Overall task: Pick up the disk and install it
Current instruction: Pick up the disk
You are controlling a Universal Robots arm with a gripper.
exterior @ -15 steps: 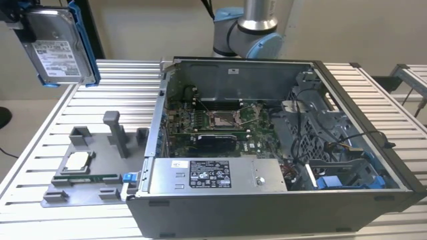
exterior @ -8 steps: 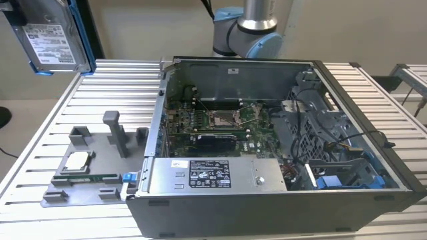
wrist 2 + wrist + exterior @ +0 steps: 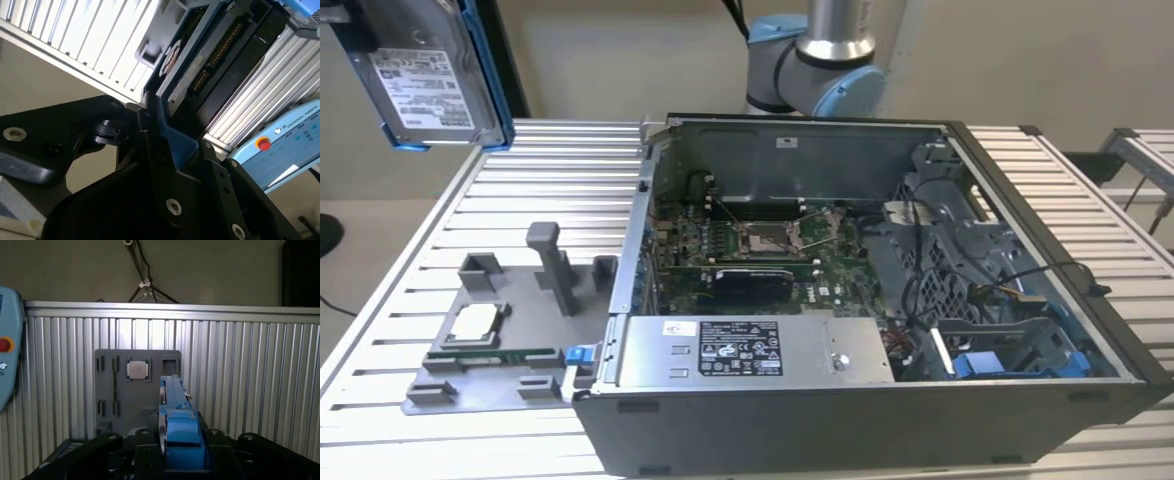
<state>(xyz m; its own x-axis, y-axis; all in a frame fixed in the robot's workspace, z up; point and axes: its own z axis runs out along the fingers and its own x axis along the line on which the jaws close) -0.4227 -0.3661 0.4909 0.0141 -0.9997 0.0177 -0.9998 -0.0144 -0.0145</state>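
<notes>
The disk point(image 3: 424, 82), a silver-grey drive with a white label in a blue carrier frame, hangs high above the table's far corner on the exterior view's left, standing on edge. In the first wrist view the disk point(image 3: 172, 395) shows edge-on, and my gripper point(image 3: 180, 442) is shut on the blue carrier, with a black finger point(image 3: 144, 442) on either side. In the second wrist view the disk point(image 3: 197, 70) slants away from the gripper point(image 3: 172, 145), which clamps the blue end of the frame.
The open computer case point(image 3: 761, 420) lies on the slatted table, with a grey power-supply box point(image 3: 747, 350) and a blue bay point(image 3: 1001, 362) inside. A grey fixture tray point(image 3: 520, 300) holds a small silver chip point(image 3: 470, 325). The arm's base point(image 3: 821, 60) stands behind the case.
</notes>
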